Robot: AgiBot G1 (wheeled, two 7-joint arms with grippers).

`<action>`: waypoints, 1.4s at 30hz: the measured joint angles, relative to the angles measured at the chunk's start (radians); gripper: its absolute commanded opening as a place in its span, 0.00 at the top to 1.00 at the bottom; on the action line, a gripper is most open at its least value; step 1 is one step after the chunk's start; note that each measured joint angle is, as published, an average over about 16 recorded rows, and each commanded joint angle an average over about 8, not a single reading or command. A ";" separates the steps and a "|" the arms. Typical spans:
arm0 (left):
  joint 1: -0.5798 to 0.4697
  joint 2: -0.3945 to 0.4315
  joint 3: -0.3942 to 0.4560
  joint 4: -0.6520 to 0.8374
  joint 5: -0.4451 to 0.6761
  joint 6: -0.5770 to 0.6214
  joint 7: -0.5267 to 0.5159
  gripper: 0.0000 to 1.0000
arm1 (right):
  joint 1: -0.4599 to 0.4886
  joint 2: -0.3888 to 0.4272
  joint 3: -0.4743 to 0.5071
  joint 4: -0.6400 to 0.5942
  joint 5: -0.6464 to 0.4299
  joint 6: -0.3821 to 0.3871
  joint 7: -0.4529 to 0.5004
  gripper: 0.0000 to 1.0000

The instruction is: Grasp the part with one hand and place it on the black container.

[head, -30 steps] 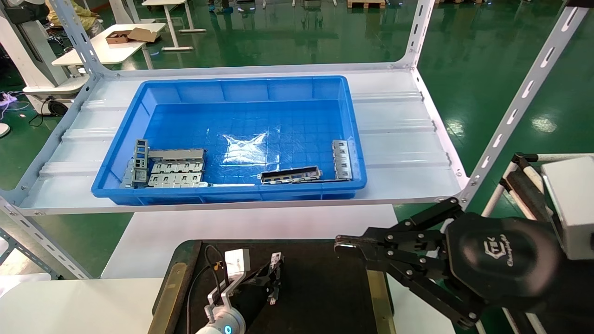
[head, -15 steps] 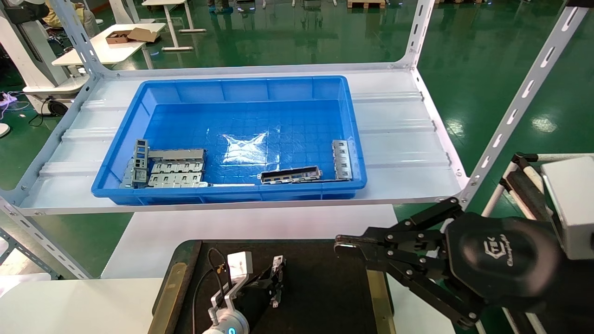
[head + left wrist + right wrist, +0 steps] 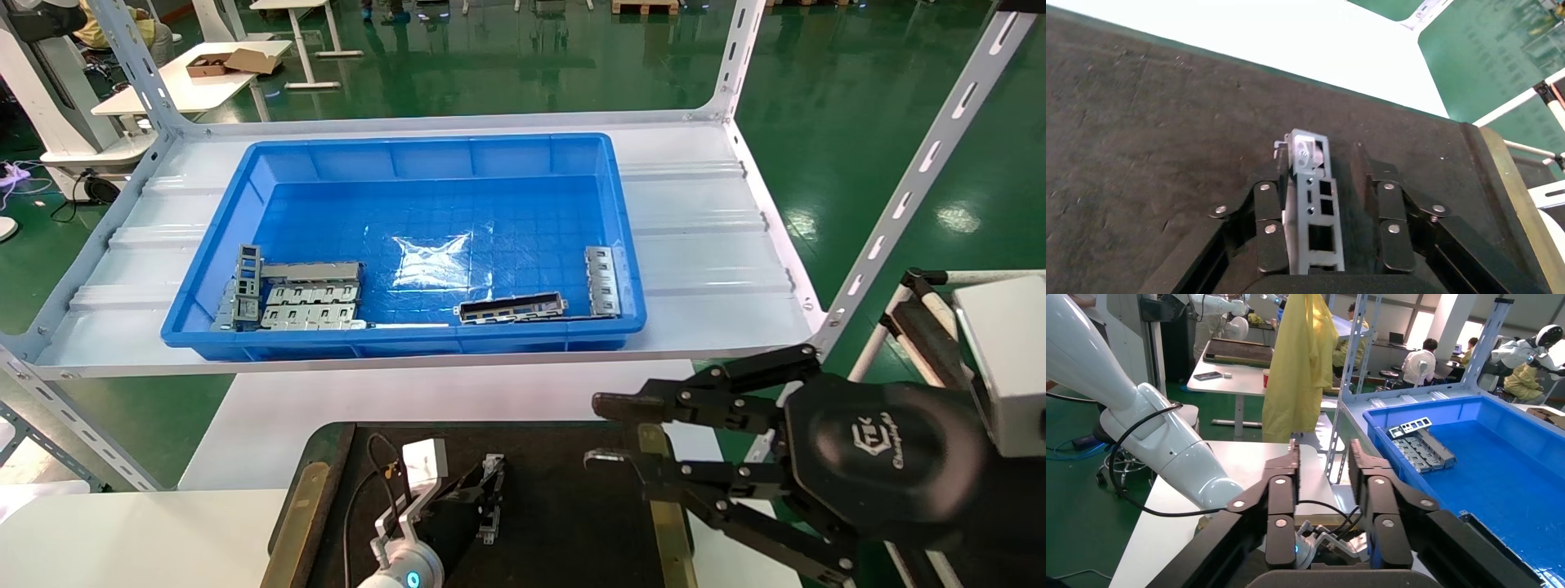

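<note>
My left gripper (image 3: 490,486) is opening around the part (image 3: 492,467), a narrow silver-grey strip with square windows. It has let go of the part on the black container (image 3: 572,506), near its middle. In the left wrist view the part (image 3: 1315,208) lies lengthwise between the fingers (image 3: 1267,214), on the matte black surface (image 3: 1138,122). My right gripper (image 3: 594,430) is open and empty, hovering over the container's right brass strip (image 3: 663,523). It also shows in the right wrist view (image 3: 1322,447).
A blue bin (image 3: 409,339) stands on the white shelf behind the container. It holds a similar strip (image 3: 602,280) at the right, a dark channel piece (image 3: 511,309), and tabbed plates (image 3: 310,302) at the left. Grey shelf posts (image 3: 899,204) rise at the right.
My right gripper has gone from shut to open. My left gripper has barely moved.
</note>
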 measured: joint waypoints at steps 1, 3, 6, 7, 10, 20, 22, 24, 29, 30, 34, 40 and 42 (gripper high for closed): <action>-0.003 -0.005 0.005 -0.008 -0.003 0.003 0.000 0.00 | 0.000 0.000 0.000 0.000 0.000 0.000 0.000 0.00; -0.010 -0.020 0.013 -0.029 -0.006 0.013 0.000 0.00 | 0.000 0.000 0.000 0.000 0.000 0.000 0.000 0.00; -0.018 -0.055 0.021 -0.080 -0.005 0.037 0.000 0.00 | 0.000 0.000 0.000 0.000 0.000 0.000 0.000 0.00; -0.020 -0.071 0.022 -0.102 -0.004 0.047 0.000 0.00 | 0.000 0.000 0.000 0.000 0.000 0.000 0.000 0.00; -0.022 -0.123 0.022 -0.178 0.002 0.084 -0.003 0.00 | 0.000 0.000 0.000 0.000 0.000 0.000 0.000 0.00; 0.007 -0.332 -0.023 -0.484 0.012 0.240 -0.006 0.00 | 0.000 0.000 -0.001 0.000 0.000 0.000 0.000 0.00; 0.015 -0.364 -0.040 -0.527 0.007 0.277 0.001 0.00 | 0.000 0.000 -0.001 0.000 0.000 0.000 0.000 0.00; 0.022 -0.392 -0.060 -0.562 -0.002 0.320 0.015 0.00 | 0.000 0.000 -0.001 0.000 0.001 0.000 0.000 0.00; 0.039 -0.448 -0.126 -0.613 -0.051 0.456 0.086 0.00 | 0.000 0.000 -0.001 0.000 0.001 0.000 0.000 0.00; 0.042 -0.457 -0.142 -0.617 -0.067 0.488 0.107 0.00 | 0.000 0.000 -0.001 0.000 0.001 0.000 0.000 0.00; 0.060 -0.489 -0.221 -0.622 -0.144 0.626 0.216 0.00 | 0.000 0.000 -0.001 0.000 0.001 0.000 -0.001 0.00; 0.100 -0.539 -0.346 -0.615 -0.281 0.828 0.404 0.00 | 0.000 0.000 -0.001 0.000 0.001 0.001 -0.001 0.00; 0.113 -0.556 -0.384 -0.611 -0.324 0.883 0.459 0.00 | 0.000 0.001 -0.001 0.000 0.001 0.001 -0.001 0.00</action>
